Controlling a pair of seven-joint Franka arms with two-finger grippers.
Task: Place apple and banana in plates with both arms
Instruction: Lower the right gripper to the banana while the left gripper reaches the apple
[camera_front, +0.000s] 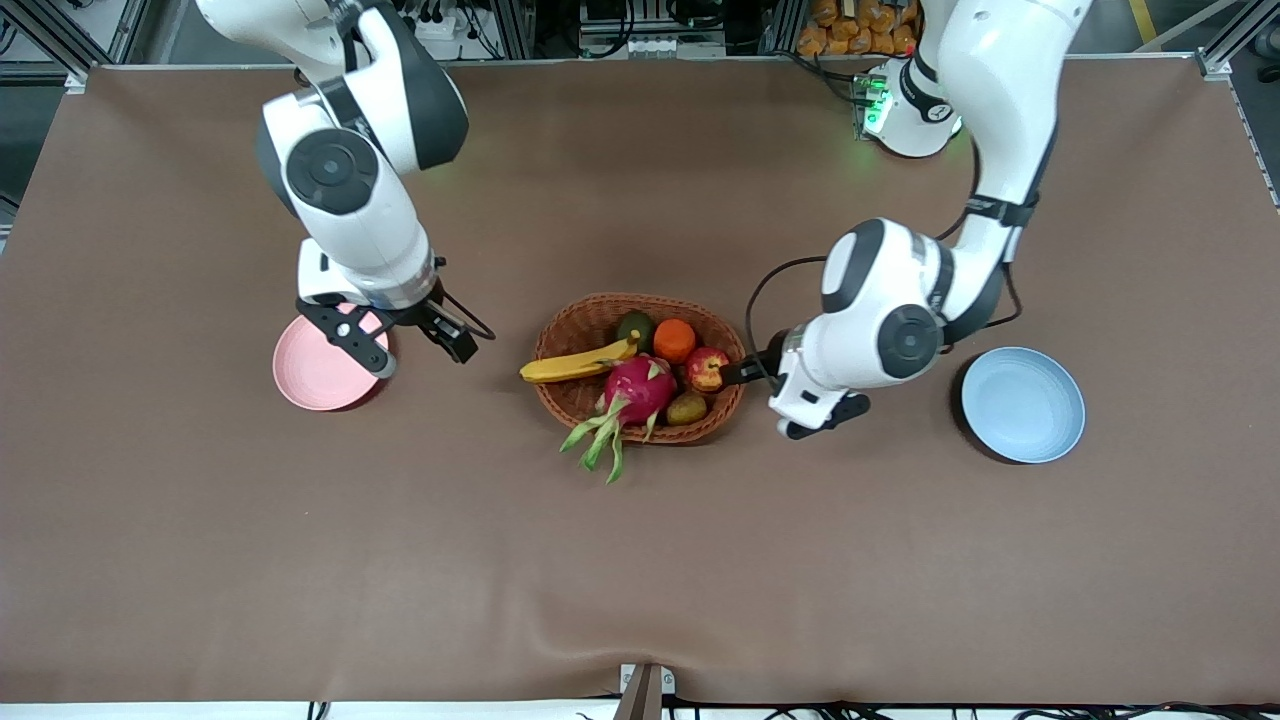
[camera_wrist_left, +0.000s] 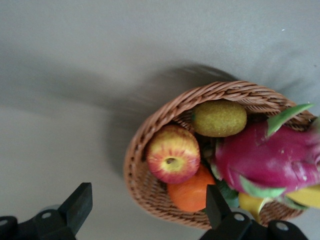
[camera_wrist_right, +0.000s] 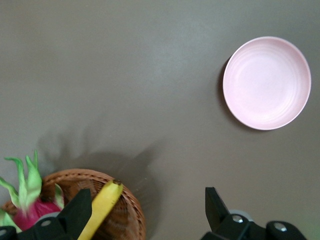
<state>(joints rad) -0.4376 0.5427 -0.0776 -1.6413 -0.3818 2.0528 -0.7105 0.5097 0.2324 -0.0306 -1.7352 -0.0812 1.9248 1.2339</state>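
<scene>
Two open end effectors; two plates (camera_front: 1040, 420), one apple (camera_front: 706, 369), one banana (camera_front: 575, 366).

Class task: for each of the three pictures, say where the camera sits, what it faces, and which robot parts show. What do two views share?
Front: high across the table, facing both arms, basket, pink plate, blue plate.
Left wrist: on the left arm, facing the apple; its open end effector shows.
Right wrist: on the right arm, facing the pink plate and banana; its open end effector shows.
Both wrist views share the basket and dragon fruit.
</scene>
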